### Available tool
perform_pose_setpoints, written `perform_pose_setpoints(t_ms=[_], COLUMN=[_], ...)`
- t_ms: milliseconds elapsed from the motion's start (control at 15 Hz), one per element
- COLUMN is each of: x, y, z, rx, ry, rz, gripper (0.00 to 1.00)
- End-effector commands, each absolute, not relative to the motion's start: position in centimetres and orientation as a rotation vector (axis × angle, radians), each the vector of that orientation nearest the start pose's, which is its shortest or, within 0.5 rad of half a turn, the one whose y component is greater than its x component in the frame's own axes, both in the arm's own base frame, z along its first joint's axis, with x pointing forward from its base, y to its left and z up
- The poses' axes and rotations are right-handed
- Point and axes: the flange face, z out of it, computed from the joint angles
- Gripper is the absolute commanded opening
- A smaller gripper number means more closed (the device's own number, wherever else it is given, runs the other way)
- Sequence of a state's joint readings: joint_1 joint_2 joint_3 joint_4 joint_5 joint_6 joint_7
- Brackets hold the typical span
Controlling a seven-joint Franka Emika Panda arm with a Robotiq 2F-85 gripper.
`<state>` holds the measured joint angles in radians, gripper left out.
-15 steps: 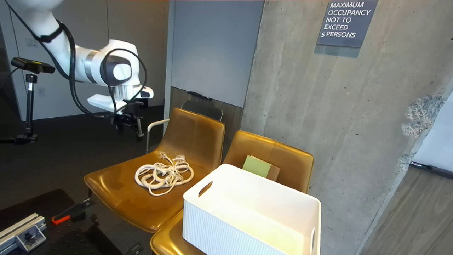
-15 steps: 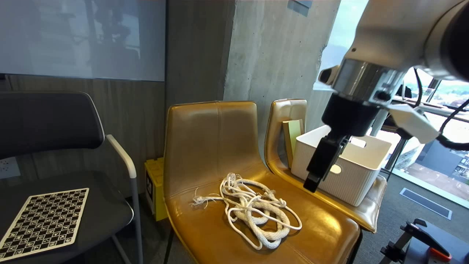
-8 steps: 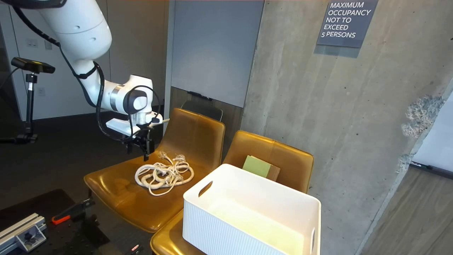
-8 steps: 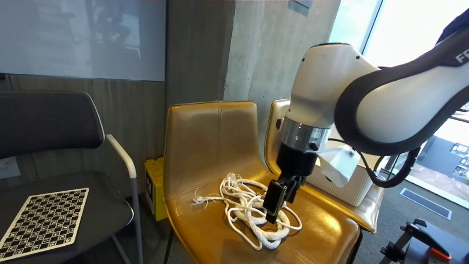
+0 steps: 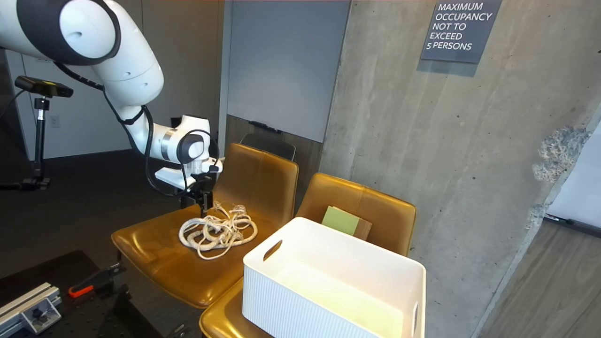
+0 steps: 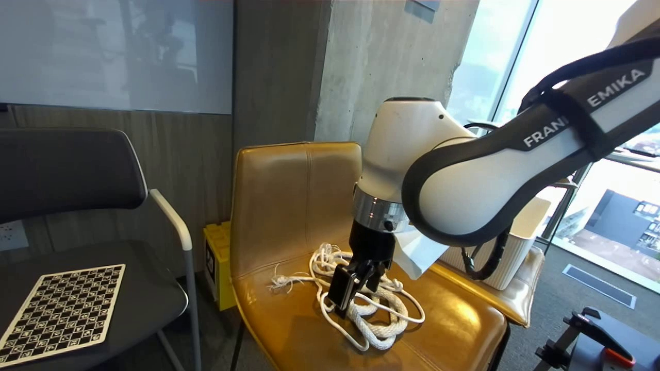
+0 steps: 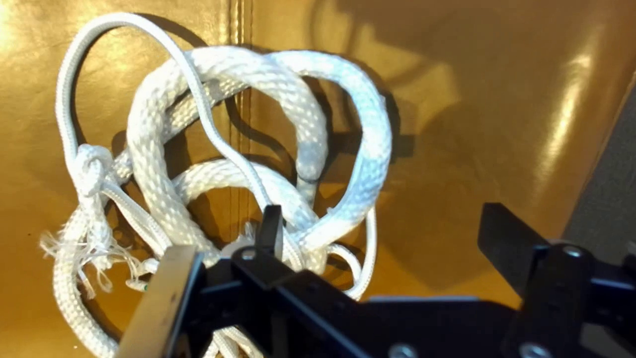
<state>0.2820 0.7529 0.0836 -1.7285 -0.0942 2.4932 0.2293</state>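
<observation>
The end effector [image 7: 382,221] points downward, its two dark fingers set wide apart; white rope [image 7: 308,114] and seat surface show through the gap. One fingertip [image 7: 271,226] overlaps the rope as seen from the wrist; the opposite one is above the seat, just beside the rope. From where I stand, contact with the rope cannot be confirmed.

The rope lies in a loose tangle on the seat, beneath the end effector. It has two gauges: a thick, coarsely braided section formed into round loops, and a thinner, smoother cord crossing over it. A knot [image 7: 92,166] with frayed strands is located at the edge of the tangle.

The golden-brown chair [image 6: 278,201] under the rope has a glossy, leather-like covering with a stitched centre seam. Adjacent is a second chair [image 5: 385,211] of the same type. It supports a white bin [image 5: 300,291]: rectangular, round-cornered, ribbed outside, with oval hand slots. Its smooth inner walls and pale floor are exposed. A green and brown block [image 5: 342,219] rests between bin and backrest.

Farther out stands a yellow box [image 6: 219,268], interior hidden. A dark chair [image 6: 72,165] bears a flat checkered board [image 6: 64,312].
</observation>
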Motion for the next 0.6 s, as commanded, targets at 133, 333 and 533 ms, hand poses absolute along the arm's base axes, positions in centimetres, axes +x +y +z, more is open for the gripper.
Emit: perform_pose_setpoints(t_ms=[133,333,533], x=[64.5,63.8,63.0], y=[23.1,23.9,25.2], z=[10.9,9.5,9.0], rx=[-3.180,-3.200,-3.220], ry=[-0.243,-0.242,-0.263], rz=[-0.007,0.002,0.004], gripper=[1.00,0.66,0.75])
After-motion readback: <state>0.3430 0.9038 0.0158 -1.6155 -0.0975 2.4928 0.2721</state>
